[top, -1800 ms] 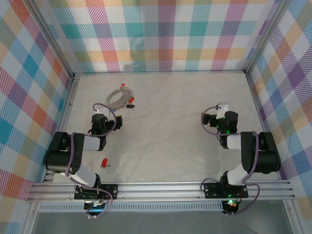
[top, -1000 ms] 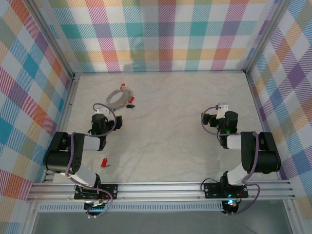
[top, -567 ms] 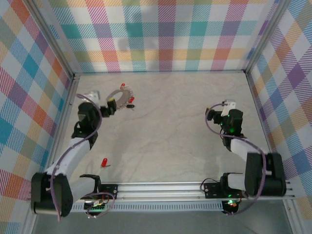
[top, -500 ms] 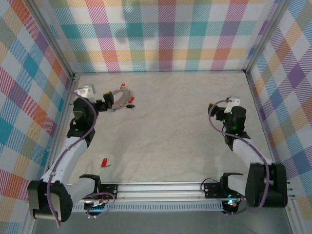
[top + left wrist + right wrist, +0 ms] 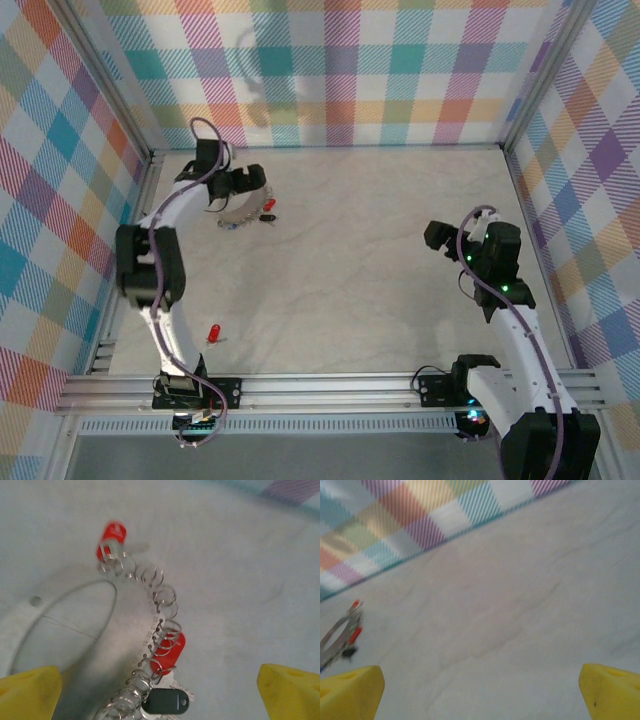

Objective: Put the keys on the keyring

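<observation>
Left gripper was wide open and holding nothing, poised right above the keyring, a large thin pale grey-silver loop with a flat band and small wire rings strung along its rim.

In the left wrist view the keyring sat between the yellow fingertips. It lay nearer the left-hand tip, and its ringed rim ran from far-left to near-centre. So the rim's long axis was diagonal to the jaw line, not square to it.

On that rim:
- small red plastic-headed key at the far end
- second red key about midway along
- small black-headed key at the near end, just beside the gripper's centre line

One loose red key lay on the table well apart from the keyring, toward the arm bases and on the left arm's side.

Right gripper was also fully open and empty, well apart from the keyring on the right side. Its camera caught the keyring far off at the left edge.

My read: the left arm was the one placed to pin or lift the keyring. The loose red key was the part left to thread on, and it was also nearer the left arm's base than the right's.
</observation>
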`<action>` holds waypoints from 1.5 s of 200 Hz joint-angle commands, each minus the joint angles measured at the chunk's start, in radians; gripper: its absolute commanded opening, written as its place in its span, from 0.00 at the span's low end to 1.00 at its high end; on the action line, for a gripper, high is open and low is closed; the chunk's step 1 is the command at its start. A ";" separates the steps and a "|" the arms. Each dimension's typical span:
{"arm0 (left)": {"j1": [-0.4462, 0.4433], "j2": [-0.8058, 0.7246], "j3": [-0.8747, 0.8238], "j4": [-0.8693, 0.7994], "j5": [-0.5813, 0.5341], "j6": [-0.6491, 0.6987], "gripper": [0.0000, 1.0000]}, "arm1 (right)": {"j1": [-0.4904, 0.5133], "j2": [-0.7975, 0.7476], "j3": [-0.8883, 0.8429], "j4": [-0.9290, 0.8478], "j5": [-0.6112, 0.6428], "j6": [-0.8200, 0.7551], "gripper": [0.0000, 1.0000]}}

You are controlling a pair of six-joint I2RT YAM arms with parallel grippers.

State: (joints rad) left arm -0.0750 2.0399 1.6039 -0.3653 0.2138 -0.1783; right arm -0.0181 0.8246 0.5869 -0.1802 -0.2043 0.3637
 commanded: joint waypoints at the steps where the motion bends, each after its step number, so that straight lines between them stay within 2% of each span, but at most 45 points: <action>1: 0.009 0.085 0.134 -0.167 0.077 0.026 1.00 | 0.010 -0.023 -0.026 -0.102 -0.137 0.016 1.00; 27: 0.003 0.195 0.203 -0.221 0.034 0.061 1.00 | 0.013 -0.029 -0.036 -0.117 -0.161 0.002 1.00; 46: 0.001 0.251 0.221 -0.245 0.069 0.084 0.97 | 0.015 -0.019 -0.030 -0.118 -0.168 -0.001 1.00; 82: -0.043 0.213 0.133 -0.212 0.095 0.119 0.96 | 0.016 -0.006 -0.016 -0.122 -0.167 -0.004 1.00; 118: -0.131 0.071 -0.085 -0.097 0.075 0.124 0.93 | 0.029 0.084 0.006 -0.104 -0.251 -0.012 1.00; 140: -0.208 -0.006 -0.208 -0.046 0.083 0.106 0.93 | 0.050 0.143 0.028 -0.092 -0.223 0.003 1.00; 191: -0.445 -0.219 -0.459 0.023 -0.020 0.092 0.94 | 0.060 0.275 0.109 -0.110 -0.148 0.029 1.00; 203: -0.482 -0.279 -0.481 0.004 -0.025 0.096 0.94 | 0.061 0.307 0.122 -0.106 -0.144 0.025 1.00; 216: -0.491 -0.333 -0.508 -0.011 0.011 0.068 0.94 | 0.071 0.350 0.148 -0.129 -0.133 0.009 0.96; 241: -0.491 -0.439 -0.556 -0.060 0.058 0.029 0.94 | 0.146 0.470 0.232 -0.201 -0.104 -0.015 0.89; 262: -0.487 -0.551 -0.568 -0.134 -0.034 0.003 0.96 | 0.258 0.616 0.335 -0.255 -0.128 -0.028 0.80; 274: -0.471 -0.603 -0.555 -0.198 -0.124 -0.027 0.97 | 0.339 0.715 0.440 -0.329 -0.071 -0.071 0.76; 285: -0.433 -0.622 -0.535 -0.268 -0.186 -0.074 0.98 | 0.412 0.799 0.540 -0.397 0.031 -0.119 0.74; 300: -0.353 -0.612 -0.511 -0.354 -0.189 -0.126 0.98 | 0.490 0.910 0.670 -0.459 0.153 -0.178 0.75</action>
State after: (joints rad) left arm -0.5354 1.4326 1.0542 -0.5278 0.1295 -0.1963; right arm 0.3603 1.6131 1.0855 -0.4805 -0.2317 0.3031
